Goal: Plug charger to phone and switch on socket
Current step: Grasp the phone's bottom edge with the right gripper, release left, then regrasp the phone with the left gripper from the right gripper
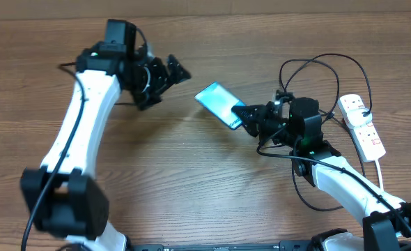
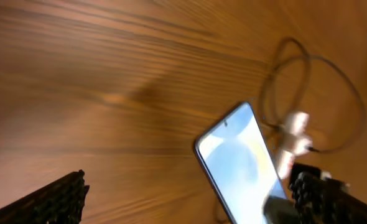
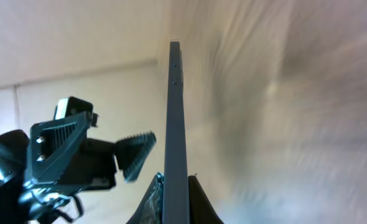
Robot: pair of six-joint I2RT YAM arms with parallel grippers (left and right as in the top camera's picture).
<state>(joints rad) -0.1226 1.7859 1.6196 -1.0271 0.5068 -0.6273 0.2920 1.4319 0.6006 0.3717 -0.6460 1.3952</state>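
Note:
My right gripper is shut on the phone, gripping one end and holding it tilted above the table, cyan screen up. In the right wrist view the phone shows edge-on between my fingers. My left gripper is open and empty, up and left of the phone, pointing at it. In the left wrist view the phone lies between my spread fingers. The black charger cable loops behind the right arm; it also shows in the left wrist view. The white socket lies at the far right.
The socket's thick white cord runs toward the front edge beside the right arm. The left arm's gripper shows to the left of the phone in the right wrist view. Bare wooden table lies between the arms.

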